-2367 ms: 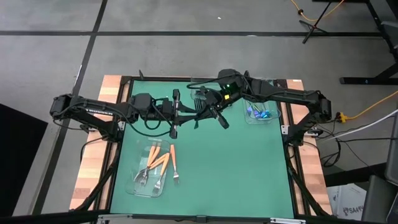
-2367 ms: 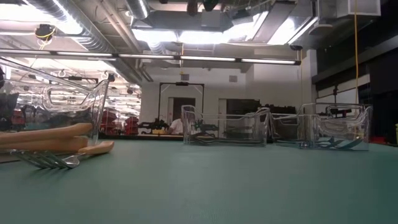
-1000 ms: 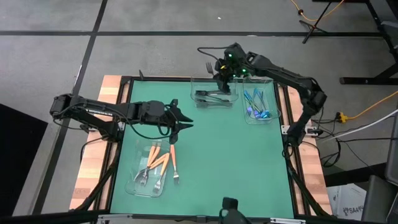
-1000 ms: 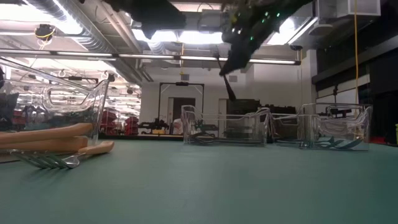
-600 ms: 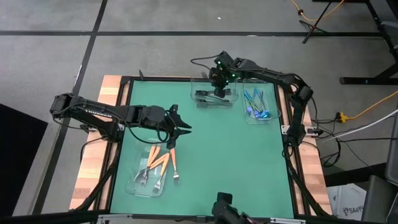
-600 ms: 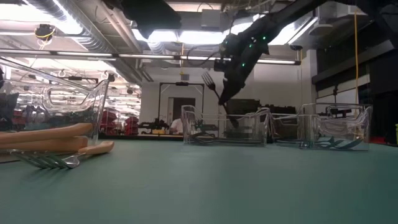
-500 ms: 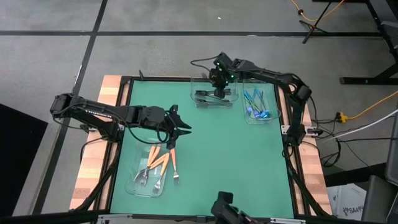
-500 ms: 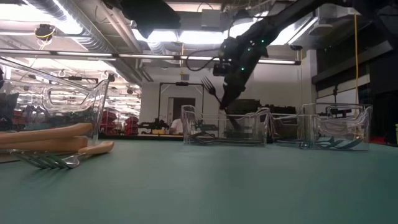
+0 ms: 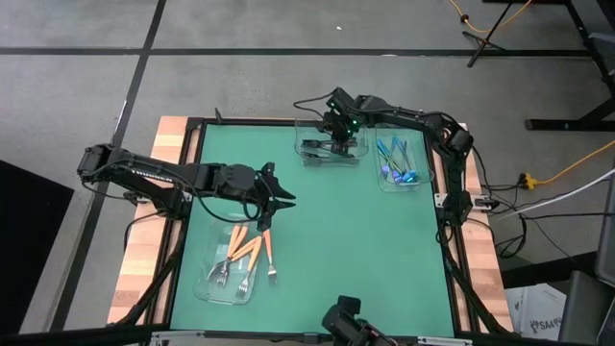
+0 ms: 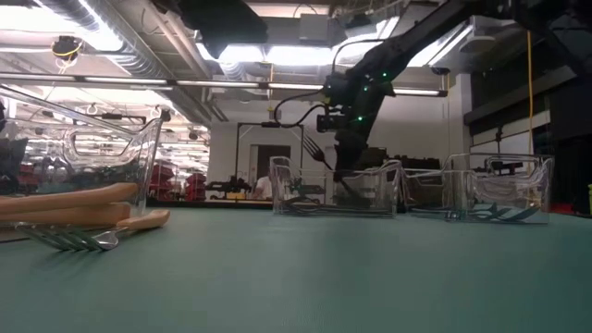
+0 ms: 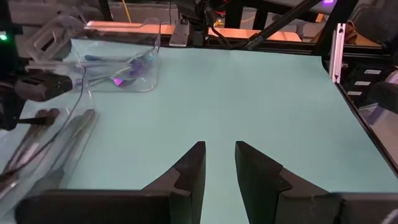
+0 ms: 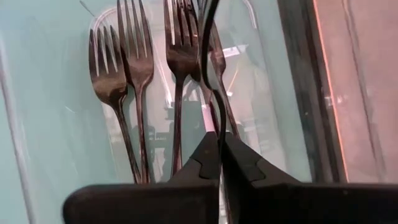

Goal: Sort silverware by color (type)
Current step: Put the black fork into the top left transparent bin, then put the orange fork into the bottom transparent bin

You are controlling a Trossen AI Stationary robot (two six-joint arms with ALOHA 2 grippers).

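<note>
My right gripper (image 9: 336,134) hangs over the clear far-middle tray (image 9: 302,144) and is shut on a black fork (image 10: 314,147). Several more black forks (image 12: 134,68) lie flat in that tray. Blue-teal silverware (image 9: 394,163) lies in the clear tray at the far right. Orange-handled forks (image 9: 245,252) lie in the near-left tray (image 9: 208,284), and one on the mat at its right side. My left gripper (image 9: 284,197) is open above the mat left of centre, nothing between its fingers (image 11: 193,167). My right gripper pinches the black fork's handle (image 12: 210,122) between its two fingers, which slant steeply down from above. The right wrist view shows the fork edge-on. It is tilted, head (image 10: 313,145) up and the handle running down inside the tray's walls (image 10: 344,181); whether it touches the tray I cannot tell.
The three clear trays have upright walls (image 10: 388,190). Green mat (image 9: 346,250) lies bare between them, across the middle and near right. A black frame (image 9: 444,240) borders the mat.
My right gripper has come down from high over the mat onto the black-fork tray, tipping more steeply downward. It has stayed shut on the black fork, which has sunk with it until its handle reaches inside the tray's walls.
</note>
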